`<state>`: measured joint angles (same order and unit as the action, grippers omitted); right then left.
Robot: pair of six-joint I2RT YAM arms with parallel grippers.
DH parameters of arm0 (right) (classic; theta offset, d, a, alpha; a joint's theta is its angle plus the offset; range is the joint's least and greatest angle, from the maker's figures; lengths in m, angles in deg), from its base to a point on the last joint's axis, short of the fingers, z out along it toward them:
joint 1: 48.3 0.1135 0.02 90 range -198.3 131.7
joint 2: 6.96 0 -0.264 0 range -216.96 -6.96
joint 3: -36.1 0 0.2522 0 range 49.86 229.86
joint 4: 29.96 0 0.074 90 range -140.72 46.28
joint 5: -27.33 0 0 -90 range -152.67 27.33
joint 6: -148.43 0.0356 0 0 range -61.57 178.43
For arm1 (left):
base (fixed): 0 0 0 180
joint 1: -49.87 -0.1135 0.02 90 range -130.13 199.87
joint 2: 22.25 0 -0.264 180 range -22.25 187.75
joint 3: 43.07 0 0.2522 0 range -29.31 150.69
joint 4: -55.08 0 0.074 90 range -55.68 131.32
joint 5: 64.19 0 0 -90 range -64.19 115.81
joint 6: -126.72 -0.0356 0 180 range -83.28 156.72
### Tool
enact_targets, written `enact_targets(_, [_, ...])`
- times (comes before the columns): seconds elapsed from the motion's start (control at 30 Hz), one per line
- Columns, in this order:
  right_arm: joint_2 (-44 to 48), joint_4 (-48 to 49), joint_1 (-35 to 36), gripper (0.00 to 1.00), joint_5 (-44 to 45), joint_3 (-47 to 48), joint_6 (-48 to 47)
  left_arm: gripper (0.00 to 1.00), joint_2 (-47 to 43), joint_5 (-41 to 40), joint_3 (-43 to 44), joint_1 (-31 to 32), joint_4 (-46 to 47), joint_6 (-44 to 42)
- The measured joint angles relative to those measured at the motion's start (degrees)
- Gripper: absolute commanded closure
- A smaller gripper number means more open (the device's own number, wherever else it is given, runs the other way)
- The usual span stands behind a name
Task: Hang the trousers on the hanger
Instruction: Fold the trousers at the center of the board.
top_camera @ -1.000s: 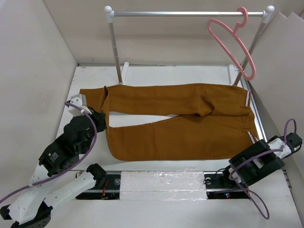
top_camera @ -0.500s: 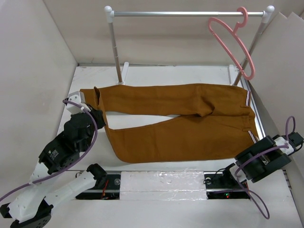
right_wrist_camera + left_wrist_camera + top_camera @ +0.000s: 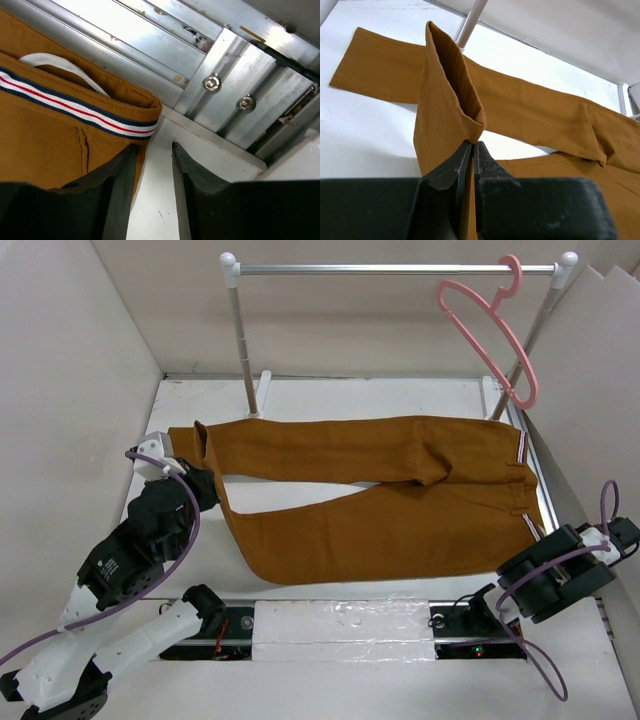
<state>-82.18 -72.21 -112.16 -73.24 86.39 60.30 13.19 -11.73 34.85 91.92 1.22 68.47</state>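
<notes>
bright even light, soft shadows, mostly sharp

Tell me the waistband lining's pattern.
The lining is white with navy and red stripes; right wrist view shows it best.

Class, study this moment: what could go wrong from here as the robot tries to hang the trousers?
The left gripper pinches only a thin hem edge of the trousers, so the cloth may slip out. The right gripper stands open beside the waistband corner and could close on nothing.
</notes>
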Motion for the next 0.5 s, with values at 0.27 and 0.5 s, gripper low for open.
enact_targets(0.27, [3.8, 0.52, 0.02, 0.56, -1.95, 0.02, -0.39, 1.0, -0.61, -0.57, -0.02, 0.0, 0.98, -0.07])
enact_targets(0.5, [1.44, 2.25, 0.02, 0.53, -2.1, 0.0, -0.44, 1.0, -0.48, -0.59, -0.02, 0.0, 1.36, -0.24])
